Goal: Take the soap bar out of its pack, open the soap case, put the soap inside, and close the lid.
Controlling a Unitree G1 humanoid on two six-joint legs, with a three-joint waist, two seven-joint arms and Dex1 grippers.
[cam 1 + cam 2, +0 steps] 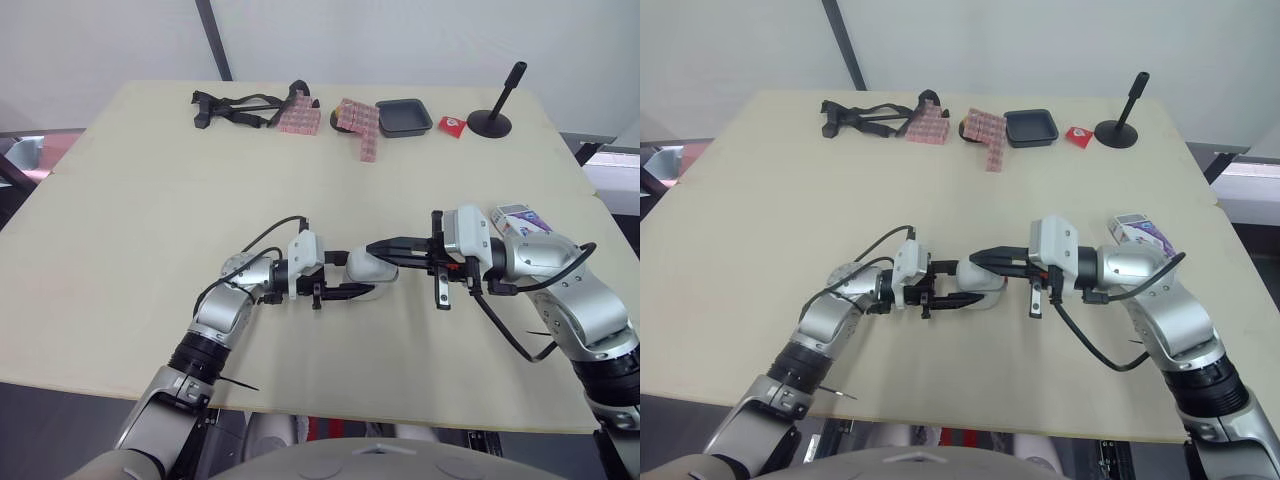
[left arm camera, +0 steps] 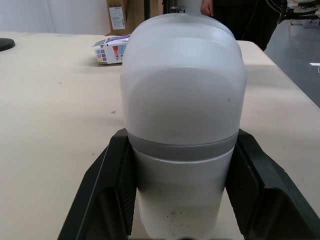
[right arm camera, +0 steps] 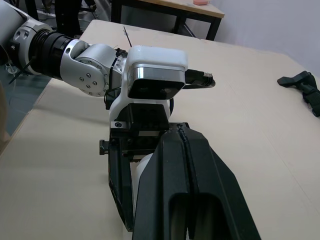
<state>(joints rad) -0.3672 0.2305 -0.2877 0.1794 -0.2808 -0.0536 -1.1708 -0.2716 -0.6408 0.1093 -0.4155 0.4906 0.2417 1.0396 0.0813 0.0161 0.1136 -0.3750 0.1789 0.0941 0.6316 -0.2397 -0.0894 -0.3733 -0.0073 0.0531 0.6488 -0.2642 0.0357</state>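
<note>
Beige table, seen from the head camera, with both arms meeting at its near middle.

(a) Left gripper: its two black fingers are clamped on the long sides of the soap case, touching it on both flanks.

(b) Right gripper: its fingers are pressed together with nothing visible between them, and their tips lie at the upper edge of the case.

(c) Soap case: a white oval container held in the left gripper. Its lid is down on the base, with a grey band at the join. What it contains cannot be told.

(d) Soap pack: a white and purple box lying on the table just beside the right forearm, well apart from the case. Whether it has been opened cannot be told.

(e) Far edge, in a row: black strap, two pink patterned packs, black tray, small red packet and black stand.
</note>
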